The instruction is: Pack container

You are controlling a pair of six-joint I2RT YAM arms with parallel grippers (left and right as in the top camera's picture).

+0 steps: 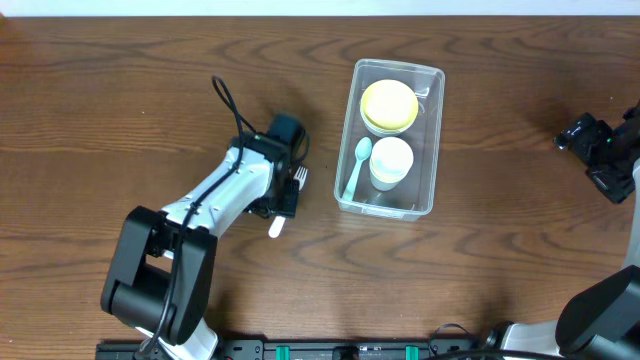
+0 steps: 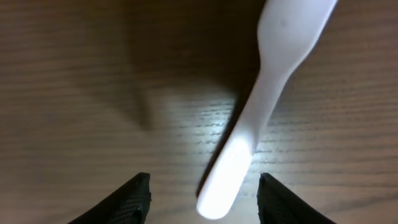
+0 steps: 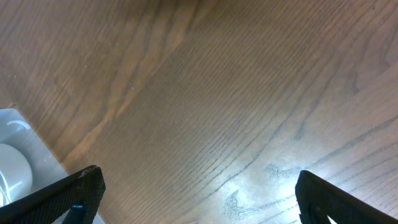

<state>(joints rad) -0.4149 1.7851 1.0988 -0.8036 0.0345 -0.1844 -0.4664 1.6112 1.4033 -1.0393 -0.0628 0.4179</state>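
The clear plastic container (image 1: 391,137) stands on the table right of centre. It holds a yellow bowl (image 1: 388,105), a white cup (image 1: 391,162) and a light blue spoon (image 1: 357,166). A white plastic fork (image 1: 285,205) lies on the table left of the container. My left gripper (image 1: 284,205) is low over the fork and open. In the left wrist view the fork's handle (image 2: 239,143) lies between the two fingertips (image 2: 204,190) without touching them. My right gripper (image 1: 592,150) is open and empty at the far right (image 3: 196,186). The container's corner shows in the right wrist view (image 3: 18,168).
The wooden table (image 1: 120,110) carries nothing else in view. The left arm's base (image 1: 234,351) stands at the front left. A black rail (image 1: 360,350) runs along the front edge.
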